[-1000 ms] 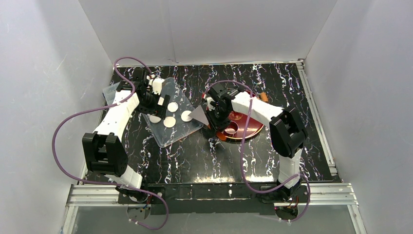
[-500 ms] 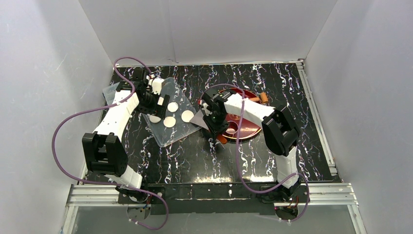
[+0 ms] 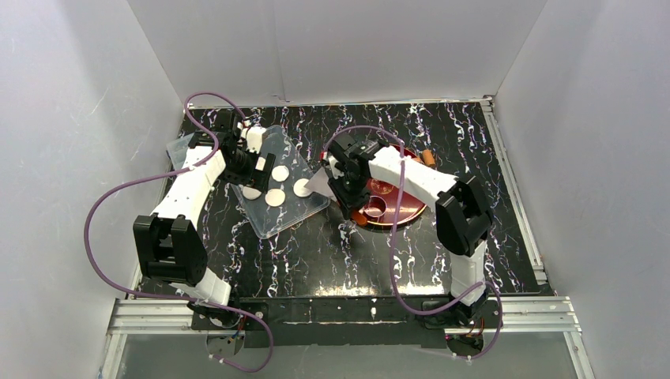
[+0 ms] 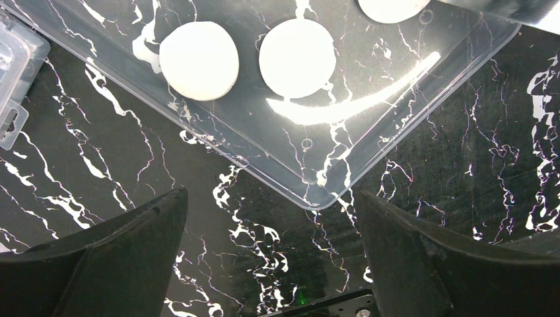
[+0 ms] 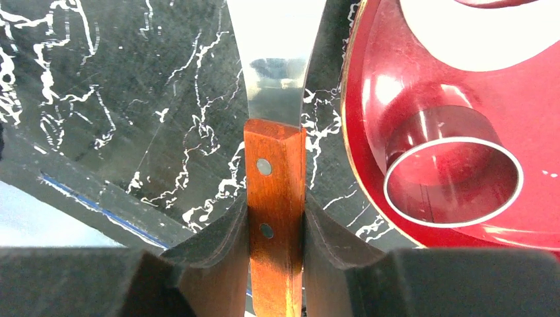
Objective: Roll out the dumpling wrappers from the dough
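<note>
We count four round wrappers lying on one clear tray on the desk, with our left claw spread wide apart above its corner and our right claw clamped on one wooden-handled scraper, beside one red plate carrying one metal ring and white dough.

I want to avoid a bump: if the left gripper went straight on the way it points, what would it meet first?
Probably the corner of the clear tray, seen between the open jaws of the left gripper, or the black table just beside it; depth is unclear.
</note>
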### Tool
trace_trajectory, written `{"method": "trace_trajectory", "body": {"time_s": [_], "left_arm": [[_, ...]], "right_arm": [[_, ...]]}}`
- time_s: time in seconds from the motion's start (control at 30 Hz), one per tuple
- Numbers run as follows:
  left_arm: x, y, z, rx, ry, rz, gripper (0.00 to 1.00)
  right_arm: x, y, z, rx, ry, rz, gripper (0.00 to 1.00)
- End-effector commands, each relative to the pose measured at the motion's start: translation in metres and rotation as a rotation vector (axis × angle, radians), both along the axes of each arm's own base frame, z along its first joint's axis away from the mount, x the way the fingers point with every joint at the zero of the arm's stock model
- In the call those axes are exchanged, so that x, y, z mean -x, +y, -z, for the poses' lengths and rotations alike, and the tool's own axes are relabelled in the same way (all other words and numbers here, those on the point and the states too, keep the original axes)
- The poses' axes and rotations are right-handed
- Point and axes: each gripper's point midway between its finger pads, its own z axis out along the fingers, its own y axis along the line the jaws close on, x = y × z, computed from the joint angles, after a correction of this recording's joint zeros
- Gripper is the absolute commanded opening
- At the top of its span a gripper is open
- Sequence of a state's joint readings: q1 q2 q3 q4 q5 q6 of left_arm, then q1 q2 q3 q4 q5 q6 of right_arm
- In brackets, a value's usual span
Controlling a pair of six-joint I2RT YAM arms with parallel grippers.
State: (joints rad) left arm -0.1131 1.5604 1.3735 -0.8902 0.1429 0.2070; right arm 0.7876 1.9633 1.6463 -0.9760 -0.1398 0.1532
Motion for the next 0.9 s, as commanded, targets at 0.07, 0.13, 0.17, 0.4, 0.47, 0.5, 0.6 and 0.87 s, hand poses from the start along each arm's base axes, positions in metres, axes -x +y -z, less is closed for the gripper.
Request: {"method": "trace_trajectory", "body": {"time_s": [0.07,0.13,0.17,0.4,0.47,0.5,0.6,0.87], "left_arm": [[-0.001,-0.001,-0.017,0.019,-0.036,-0.001,0.98],[0.000,-0.001,-0.018,0.017,-0.037,-0.001,0.98],[0.000,0.000,-0.018,0.016,-0.035,0.000,0.98],[0.002,-0.005,-0.021,0.043,-0.040,0.004,0.98],[0.002,-0.005,-0.022,0.045,-0.042,0.002,0.98],[0.002,-0.005,-0.022,0.048,-0.041,0.002,0.98],[0.002,-0.007,-0.022,0.059,-0.036,0.002,0.98],[0.004,-0.003,-0.028,0.047,-0.061,-0.013,0.98]], "right_arm": [[-0.012,0.003,-0.068,-0.109,-0.143,-0.002,0.01],[-0.018,-0.004,-0.078,-0.136,-0.161,0.042,0.01],[-0.021,-0.011,-0.082,-0.148,-0.168,0.074,0.01],[-0.027,-0.100,-0.068,-0.180,-0.118,0.547,0.01],[-0.019,-0.123,-0.051,-0.190,-0.086,0.668,0.01],[-0.017,-0.130,-0.045,-0.200,-0.083,0.706,0.01],[-0.015,-0.140,-0.029,-0.207,-0.095,0.753,0.01],[-0.037,-0.154,0.005,-0.145,-0.067,0.849,0.39]]}}
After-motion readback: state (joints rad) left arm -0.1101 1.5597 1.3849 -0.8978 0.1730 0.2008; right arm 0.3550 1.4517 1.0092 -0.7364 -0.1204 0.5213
